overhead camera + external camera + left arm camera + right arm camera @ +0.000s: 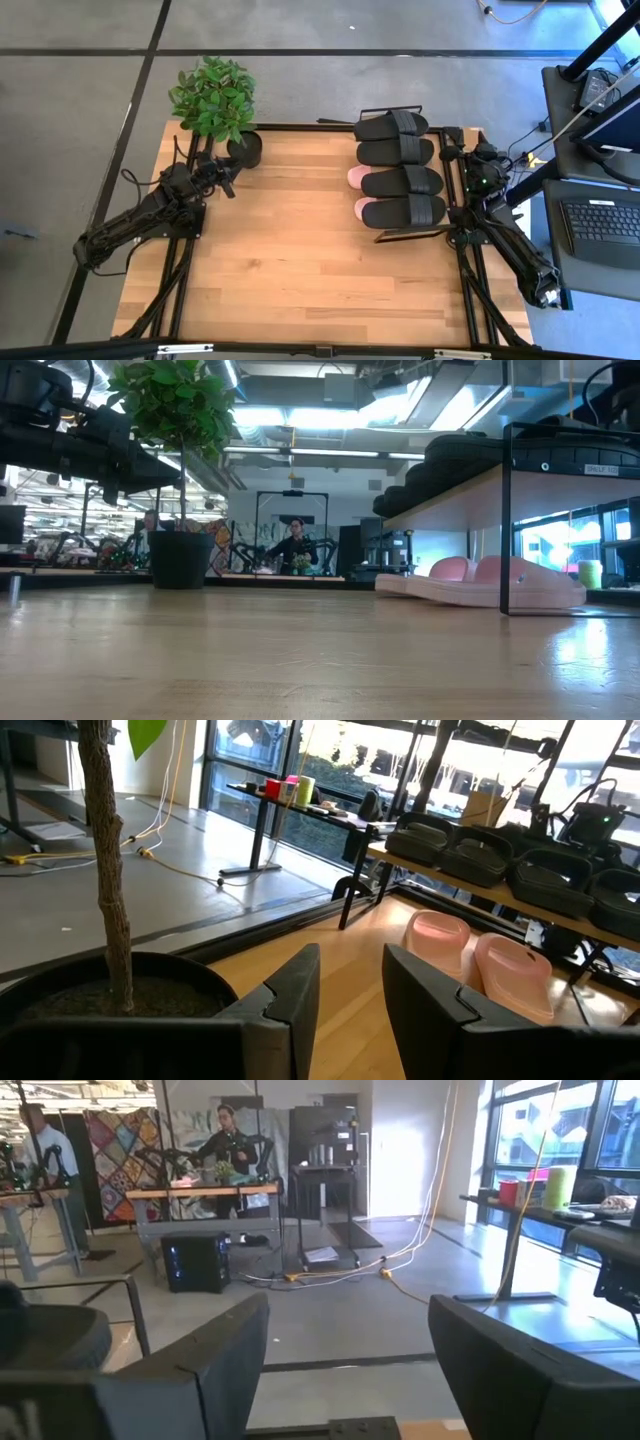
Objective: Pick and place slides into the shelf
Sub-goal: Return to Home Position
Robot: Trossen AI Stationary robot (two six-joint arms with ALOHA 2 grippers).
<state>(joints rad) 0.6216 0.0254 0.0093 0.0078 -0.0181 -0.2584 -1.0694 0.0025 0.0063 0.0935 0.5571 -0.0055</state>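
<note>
Four black slides (pixel 398 168) lie side by side on the shelf's wooden top board (pixel 470 488) at the table's right. Two pink slides (pixel 480 582) rest on their soles on the tabletop under the board, their ends showing at its left edge (pixel 358 178). My left gripper (pixel 350 990) hovers mostly closed beside the plant pot at the far left and faces the pink slides (pixel 480 965). My right gripper (pixel 350 1350) stands open by the shelf's far right corner (pixel 458 145), pointing past the table's far edge, with a black slide (pixel 50 1335) beside it. Neither gripper holds anything.
A potted plant (pixel 212 97) in a black pot (pixel 245 148) stands at the table's far left corner, close to my left gripper. The shelf's thin black frame (pixel 505 520) stands on the table. Bare wood (pixel 300 260) spreads across the middle and near side. People show in the room beyond.
</note>
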